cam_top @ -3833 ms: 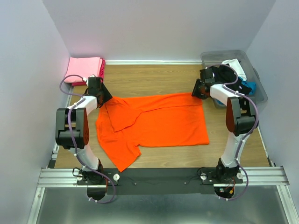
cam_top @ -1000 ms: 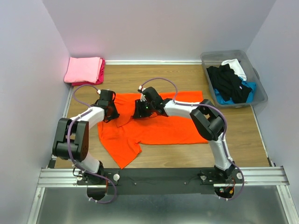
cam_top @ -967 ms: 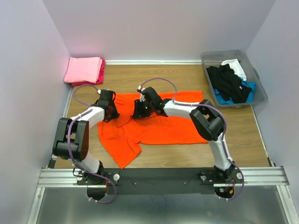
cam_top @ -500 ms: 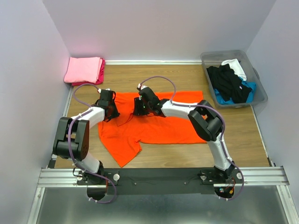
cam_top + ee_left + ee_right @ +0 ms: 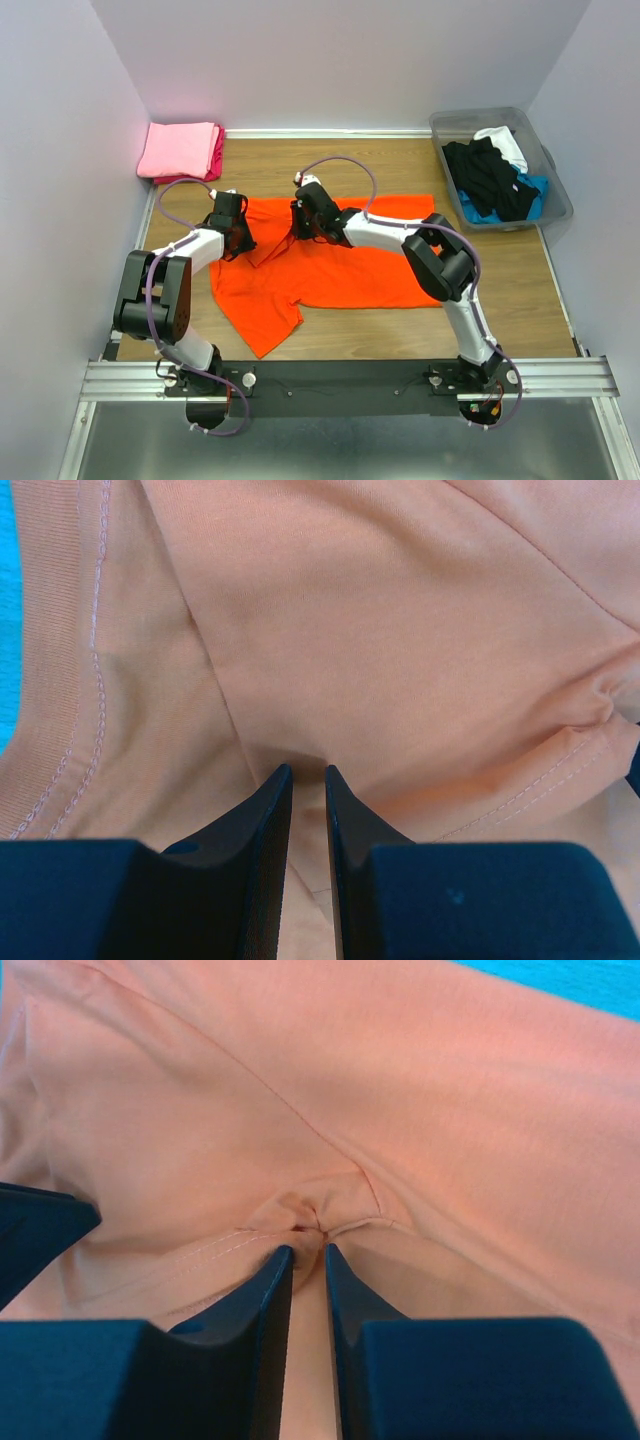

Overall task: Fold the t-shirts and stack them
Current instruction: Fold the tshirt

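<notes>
Orange t-shirt (image 5: pixel 370 270) lies long axis left-right, collar leftward (hem rightward).

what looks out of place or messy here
Nothing is damaged or spilled. The orange shirt lies askew, one sleeve trailing toward the near edge, and is puckered where the right end effector pinches it. The clothes in the bin are an unfolded heap.

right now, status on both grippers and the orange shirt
Both shut: left gripper rests on the orange t-shirt, right gripper pinches it. Shirt mostly flat, fold not done. Clear path: pink stack and bin apart from it.
</notes>
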You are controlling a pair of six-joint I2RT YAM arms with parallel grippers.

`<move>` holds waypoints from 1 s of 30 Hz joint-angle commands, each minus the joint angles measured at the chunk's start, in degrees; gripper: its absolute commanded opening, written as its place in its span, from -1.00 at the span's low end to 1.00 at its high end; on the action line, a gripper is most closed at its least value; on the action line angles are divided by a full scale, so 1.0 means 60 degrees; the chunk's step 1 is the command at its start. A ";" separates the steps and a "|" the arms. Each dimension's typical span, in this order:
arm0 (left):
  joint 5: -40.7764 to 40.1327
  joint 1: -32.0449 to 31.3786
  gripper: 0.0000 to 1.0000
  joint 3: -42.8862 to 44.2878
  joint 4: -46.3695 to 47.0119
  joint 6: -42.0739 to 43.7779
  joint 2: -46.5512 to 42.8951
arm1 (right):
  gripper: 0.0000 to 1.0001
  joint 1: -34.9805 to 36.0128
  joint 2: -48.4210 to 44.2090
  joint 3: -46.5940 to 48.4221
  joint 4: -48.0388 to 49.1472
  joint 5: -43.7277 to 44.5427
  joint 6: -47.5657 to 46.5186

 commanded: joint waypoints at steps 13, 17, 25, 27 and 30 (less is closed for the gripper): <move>0.0029 -0.0054 -0.45 -0.0159 -0.0205 0.0182 0.0393 | -0.99 0.0084 -0.0676 -0.0359 -0.0790 0.0613 -0.1747; 0.0029 -0.0054 -0.44 -0.0173 -0.0220 0.0182 0.0408 | -0.99 0.0099 -0.1116 -0.0637 -0.1069 0.0308 -0.2216; -0.0015 -0.0054 -0.21 -0.0217 -0.0234 0.0196 0.0262 | -0.77 0.0099 -0.1469 -0.0843 -0.1567 -0.0440 -0.2583; -0.0029 -0.0039 -0.06 -0.0203 -0.0380 0.0196 0.0087 | -0.62 0.0099 -0.1571 -0.0741 -0.1655 -0.0514 -0.2656; -0.0147 -0.0054 0.08 -0.0130 -0.0628 0.0196 -0.0367 | -0.49 0.0099 -0.1689 -0.0580 -0.1772 -0.0705 -0.2686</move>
